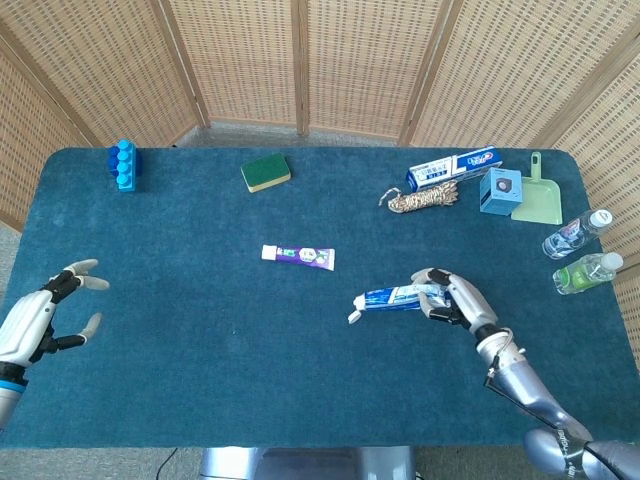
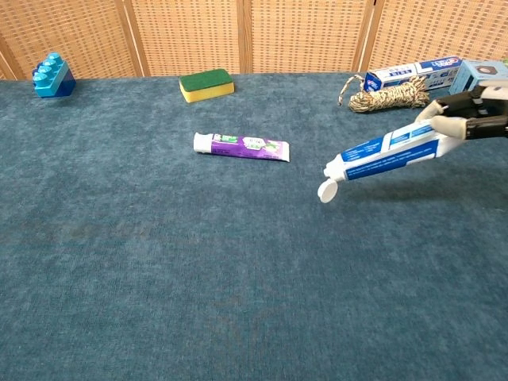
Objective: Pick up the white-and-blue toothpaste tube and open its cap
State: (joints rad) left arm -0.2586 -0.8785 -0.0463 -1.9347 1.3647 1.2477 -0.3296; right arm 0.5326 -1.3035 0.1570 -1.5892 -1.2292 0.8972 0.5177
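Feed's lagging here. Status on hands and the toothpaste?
Right hand holds toothpaste tube off table. Cap hangs open. Left hand open, empty. Nothing in the way.

I see the white-and-blue toothpaste tube held off the desk, right of the purple tube. It tilts, crimped end higher, nozzle end lower toward the purple tube. Its white flip cap hangs open below the nozzle.

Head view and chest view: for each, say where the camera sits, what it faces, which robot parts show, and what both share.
Head view: high above, looking down on the table; left hand and right hand show.
Chest view: low, facing across the table; only the right hand shows.
Shared: tube, sponge.
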